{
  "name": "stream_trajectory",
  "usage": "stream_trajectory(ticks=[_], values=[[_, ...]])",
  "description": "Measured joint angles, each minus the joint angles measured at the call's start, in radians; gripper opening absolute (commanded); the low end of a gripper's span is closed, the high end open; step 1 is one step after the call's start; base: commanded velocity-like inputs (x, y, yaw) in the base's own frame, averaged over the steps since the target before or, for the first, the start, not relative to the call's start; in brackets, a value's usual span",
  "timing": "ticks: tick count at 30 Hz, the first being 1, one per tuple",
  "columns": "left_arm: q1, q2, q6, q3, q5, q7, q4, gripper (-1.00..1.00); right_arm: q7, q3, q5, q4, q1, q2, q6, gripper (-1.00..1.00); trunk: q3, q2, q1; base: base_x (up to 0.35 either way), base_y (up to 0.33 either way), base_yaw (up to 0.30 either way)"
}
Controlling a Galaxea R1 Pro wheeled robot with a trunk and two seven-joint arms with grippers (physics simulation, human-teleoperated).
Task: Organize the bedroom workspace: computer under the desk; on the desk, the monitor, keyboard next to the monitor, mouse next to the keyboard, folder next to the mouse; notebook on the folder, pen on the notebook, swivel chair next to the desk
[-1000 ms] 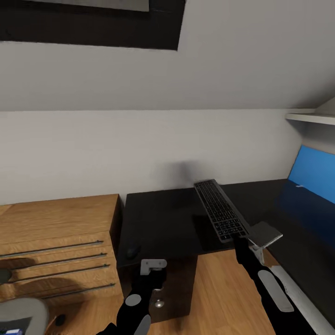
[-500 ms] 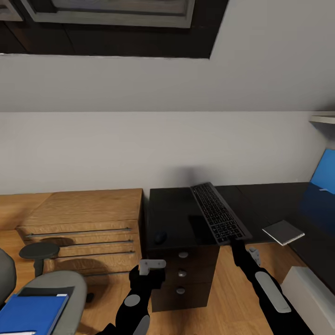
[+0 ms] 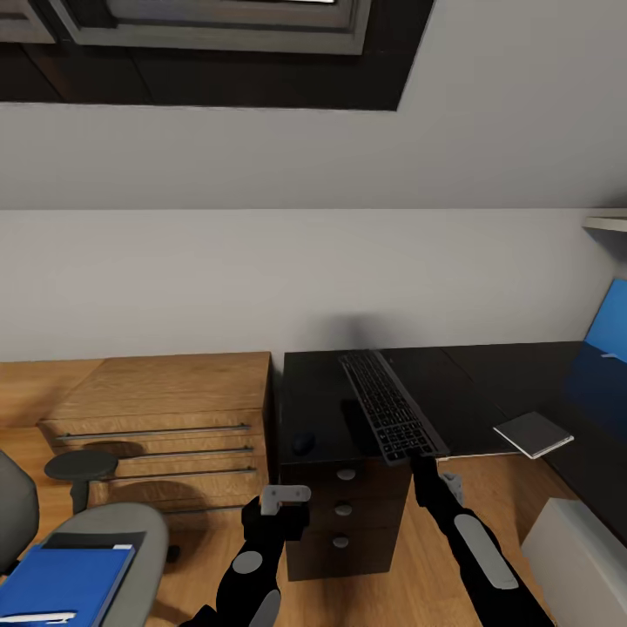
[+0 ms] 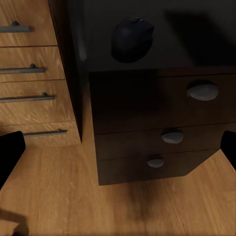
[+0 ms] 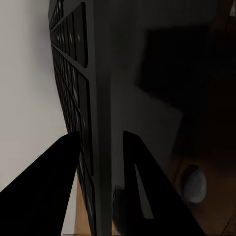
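Note:
My right gripper [image 3: 418,460] is shut on the near end of the dark keyboard [image 3: 383,411], holding it just above the black desk [image 3: 318,396]. In the right wrist view the keyboard [image 5: 81,98] stands edge-on between both fingers [image 5: 51,189]. A dark mouse [image 3: 302,443] lies on the desk's left end, and it shows ahead of my open left gripper [image 4: 118,147] as the mouse [image 4: 132,39]. The blue folder [image 3: 65,579] rests on the grey swivel chair [image 3: 109,527] at lower left. A grey notebook [image 3: 533,434] lies on the desk, near the blue monitor [image 3: 610,335].
A wooden dresser [image 3: 157,401] with long handles stands left of the desk. Below the desk's left end is a drawer unit with round knobs [image 3: 344,509]. A white box [image 3: 570,544] stands on the floor at lower right. The wall runs close behind the desk.
The camera has swung left, bringing the chair and folder into view. My right gripper has carried the keyboard a little left over the desk. The left arm holds its pose.

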Motion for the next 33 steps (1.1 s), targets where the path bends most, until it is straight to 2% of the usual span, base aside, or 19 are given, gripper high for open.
stream_trajectory(ticks=[7,18,24,33], values=[[0.000,0.000,0.000,0.000,0.000,0.000,-0.001,1.00,0.006,0.000,0.002,0.021,0.000,0.020,-0.002,-1.00,0.000,0.000,0.000,-0.038,0.030,0.000],[0.000,0.000,0.000,0.000,0.000,0.000,-0.001,1.00,0.004,0.001,-0.004,0.062,0.000,0.025,0.000,-1.00,0.000,0.000,0.000,-0.177,0.149,0.000],[0.000,0.000,0.000,0.000,0.000,0.000,-0.001,1.00,0.001,-0.001,-0.006,0.080,0.000,0.042,-0.001,-1.00,0.000,0.000,0.000,0.016,0.162,0.000],[0.000,0.000,0.002,0.000,0.001,0.000,-0.001,1.00,0.000,-0.006,-0.003,0.080,0.000,0.045,-0.012,-1.00,0.000,0.000,0.000,0.035,0.073,0.000]])
